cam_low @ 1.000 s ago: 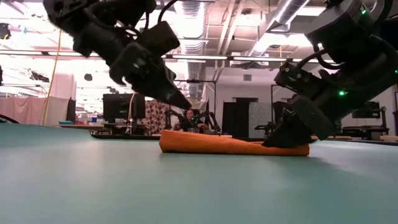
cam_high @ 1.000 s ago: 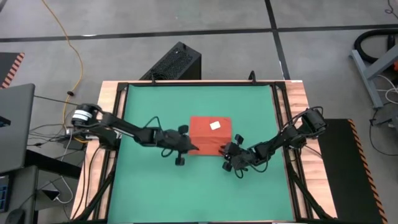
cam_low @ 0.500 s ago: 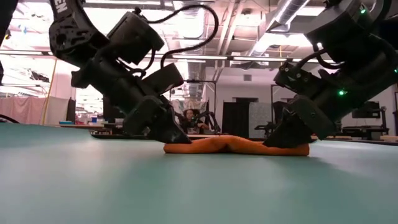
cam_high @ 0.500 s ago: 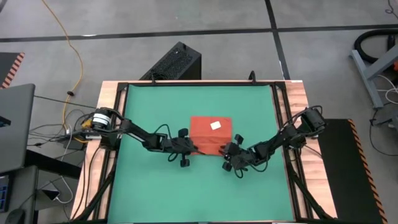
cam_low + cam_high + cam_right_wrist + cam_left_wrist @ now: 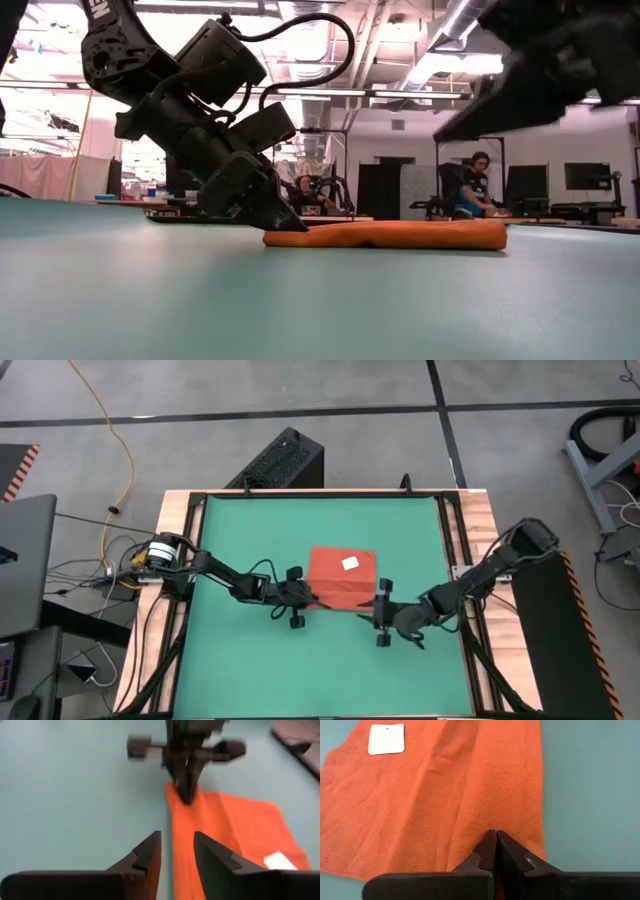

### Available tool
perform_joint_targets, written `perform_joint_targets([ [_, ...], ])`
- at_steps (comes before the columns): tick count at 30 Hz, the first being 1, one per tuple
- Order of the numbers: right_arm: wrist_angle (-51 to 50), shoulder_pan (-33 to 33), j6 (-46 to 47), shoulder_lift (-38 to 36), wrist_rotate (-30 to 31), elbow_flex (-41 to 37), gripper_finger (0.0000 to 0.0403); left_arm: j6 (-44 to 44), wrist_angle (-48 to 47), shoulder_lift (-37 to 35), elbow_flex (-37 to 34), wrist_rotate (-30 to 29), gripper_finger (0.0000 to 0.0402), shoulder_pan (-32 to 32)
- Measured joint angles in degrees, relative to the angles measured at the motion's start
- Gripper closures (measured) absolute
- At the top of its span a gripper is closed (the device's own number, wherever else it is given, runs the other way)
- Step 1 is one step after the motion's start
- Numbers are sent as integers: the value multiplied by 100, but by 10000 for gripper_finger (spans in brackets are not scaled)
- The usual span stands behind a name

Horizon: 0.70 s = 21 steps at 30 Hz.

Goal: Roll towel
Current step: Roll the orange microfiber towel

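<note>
The orange-red towel [image 5: 340, 578] lies flat on the green mat [image 5: 250, 530], its small white tag [image 5: 350, 564] facing up. In the low view the towel [image 5: 400, 235] is a low, thick strip. My left gripper [image 5: 310, 600] is down at the towel's near left corner, fingers shut [image 5: 496, 837]. My right gripper [image 5: 372, 610] hovers by the towel's near right corner, lifted well above the mat [image 5: 450, 130]. It is open and empty [image 5: 177, 850] and points along the towel's near edge [image 5: 182, 835]. My left gripper has its shut fingertips on a raised fold of the towel [image 5: 485, 815] near the near left corner. The fingers slant down from the table's left. Whether cloth is caught between them, I cannot tell. The towel rests on the mat [image 5: 290, 236].
The mat is framed by a wooden table border [image 5: 480, 540] and black rails. A black box [image 5: 280, 460] stands behind the far edge. A laptop [image 5: 25, 560] and cables lie off the left side. People sit at desks in the room beyond [image 5: 475, 180].
My left gripper has come down onto the towel's near left corner and stayed there. My right gripper has risen clear of the near right corner and still hovers by it. The towel's left end has been pressed lower, and its right end now stands thicker.
</note>
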Motion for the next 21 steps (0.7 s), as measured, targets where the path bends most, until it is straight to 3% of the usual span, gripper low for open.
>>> perform_joint_targets([
  [8,-227,-90,48,640,-43,-3,157,-53,-41,8,-10,37,401,-1],
  [21,-176,-478,390,1613,96,-156,158,1,-97,14,-18,47,401,-1],
])
